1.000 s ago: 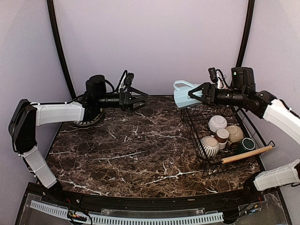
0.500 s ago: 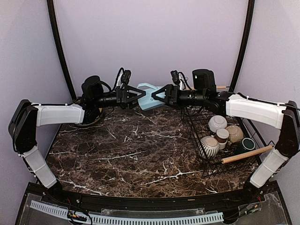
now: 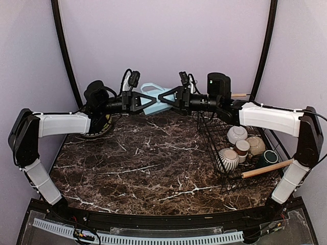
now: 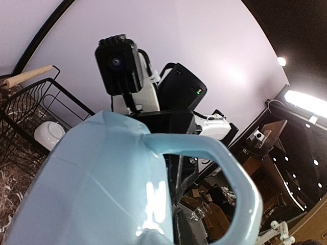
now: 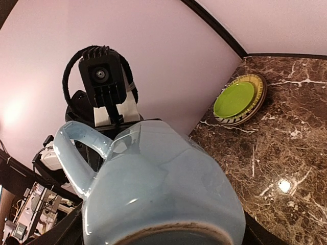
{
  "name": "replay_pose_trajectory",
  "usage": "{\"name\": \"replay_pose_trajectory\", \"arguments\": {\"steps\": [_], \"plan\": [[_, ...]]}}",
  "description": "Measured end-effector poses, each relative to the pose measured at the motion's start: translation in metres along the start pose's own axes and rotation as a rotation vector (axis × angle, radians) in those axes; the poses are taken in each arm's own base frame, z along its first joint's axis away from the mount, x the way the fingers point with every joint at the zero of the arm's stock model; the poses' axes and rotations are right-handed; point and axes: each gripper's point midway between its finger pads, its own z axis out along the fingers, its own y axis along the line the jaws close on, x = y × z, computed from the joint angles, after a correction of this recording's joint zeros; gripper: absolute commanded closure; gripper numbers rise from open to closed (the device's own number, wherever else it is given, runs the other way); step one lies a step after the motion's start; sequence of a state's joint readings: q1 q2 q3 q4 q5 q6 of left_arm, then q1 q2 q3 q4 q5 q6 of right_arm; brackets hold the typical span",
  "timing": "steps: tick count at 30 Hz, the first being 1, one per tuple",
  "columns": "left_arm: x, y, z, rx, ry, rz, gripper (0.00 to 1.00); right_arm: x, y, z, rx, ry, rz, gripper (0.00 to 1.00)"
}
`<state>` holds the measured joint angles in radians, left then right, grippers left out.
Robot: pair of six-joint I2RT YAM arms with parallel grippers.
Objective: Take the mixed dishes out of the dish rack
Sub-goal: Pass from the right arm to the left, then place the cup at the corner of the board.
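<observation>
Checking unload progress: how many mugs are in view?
2: a light blue mug aloft between the left gripper and right gripper, and a dark green mug in the near right corner of the dish rack. Others may be hidden.

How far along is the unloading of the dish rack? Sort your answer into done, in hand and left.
Done: the lime-green plate lies on a striped plate on the table.
In hand: the light blue mug is held aloft by the right pincer, with the left pincer at it.
Left: the dish rack holds the white bowl, striped grey bowl, small cup, beige bowl and dark green mug.
</observation>
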<state>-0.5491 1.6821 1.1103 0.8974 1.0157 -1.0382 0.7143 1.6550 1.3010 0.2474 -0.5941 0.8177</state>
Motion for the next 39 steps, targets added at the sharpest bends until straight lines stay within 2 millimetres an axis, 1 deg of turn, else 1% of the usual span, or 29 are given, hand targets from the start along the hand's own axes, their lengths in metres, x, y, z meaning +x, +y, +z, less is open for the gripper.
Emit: {"name": "replay_pose_trajectory", "arguments": {"steps": [1,2,6,7,9,10,11,14,16,18,20,22,26,28,30,32,34,36,39], "plan": [[-0.001,-0.006,-0.001,0.017,0.002,0.035,0.99,0.0,0.004,0.001,-0.025,0.006,0.005,0.82],[-0.002,-0.01,-0.001,0.022,0.002,0.043,0.99,-0.001,0.007,0.001,-0.039,0.004,0.0,0.71],[-0.006,-0.009,-0.006,0.012,-0.005,0.049,0.99,-0.002,0.006,0.001,-0.035,-0.002,-0.002,0.22],[-0.005,-0.006,-0.007,0.005,-0.001,0.042,0.99,-0.002,0.004,0.001,-0.028,0.0,0.001,0.13],[-0.003,-0.002,-0.008,-0.01,0.01,0.035,0.99,0.001,0.0,0.001,-0.013,0.008,0.004,0.02],[-0.003,0.003,-0.009,-0.033,0.01,0.028,0.99,0.003,-0.006,0.001,0.014,0.011,0.009,0.01],[-0.004,0.012,-0.011,-0.078,0.005,-0.002,0.99,0.003,-0.015,-0.001,0.05,0.013,0.018,0.01],[-0.011,0.053,-0.029,-0.266,-0.026,-0.061,0.99,-0.004,-0.041,-0.011,0.135,-0.006,0.035,0.01],[-0.014,0.081,-0.045,-0.419,-0.04,-0.094,0.99,-0.009,-0.055,-0.018,0.178,-0.024,0.04,0.01],[-0.015,0.1,-0.061,-0.541,-0.043,-0.104,0.99,-0.008,-0.066,-0.025,0.217,-0.028,0.051,0.01],[-0.014,0.117,-0.075,-0.678,-0.031,-0.103,0.99,-0.004,-0.074,-0.028,0.247,-0.015,0.058,0.01],[-0.013,0.127,-0.085,-0.791,-0.005,-0.097,0.99,0.0,-0.079,-0.029,0.275,-0.006,0.056,0.01],[-0.017,0.154,-0.107,-1.031,0.07,-0.075,0.99,0.007,-0.087,-0.035,0.328,0.018,0.054,0.01],[-0.016,0.173,-0.118,-1.144,0.128,-0.069,0.99,0.011,-0.09,-0.037,0.35,0.031,0.05,0.01],[-0.009,0.191,-0.129,-1.226,0.186,-0.079,0.99,0.012,-0.093,-0.039,0.367,0.038,0.045,0.01],[0.007,0.21,-0.142,-1.307,0.26,-0.102,0.99,0.015,-0.095,-0.041,0.388,0.049,0.039,0.01],[0.025,0.222,-0.157,-1.375,0.33,-0.129,0.99,0.017,-0.097,-0.042,0.41,0.059,0.03,0.01],[0.038,0.228,-0.17,-1.43,0.392,-0.145,0.99,0.019,-0.099,-0.044,0.431,0.072,0.023,0.01],[0.045,0.23,-0.18,-1.475,0.441,-0.142,0.99,0.02,-0.1,-0.046,0.457,0.082,0.008,0.01]]}}
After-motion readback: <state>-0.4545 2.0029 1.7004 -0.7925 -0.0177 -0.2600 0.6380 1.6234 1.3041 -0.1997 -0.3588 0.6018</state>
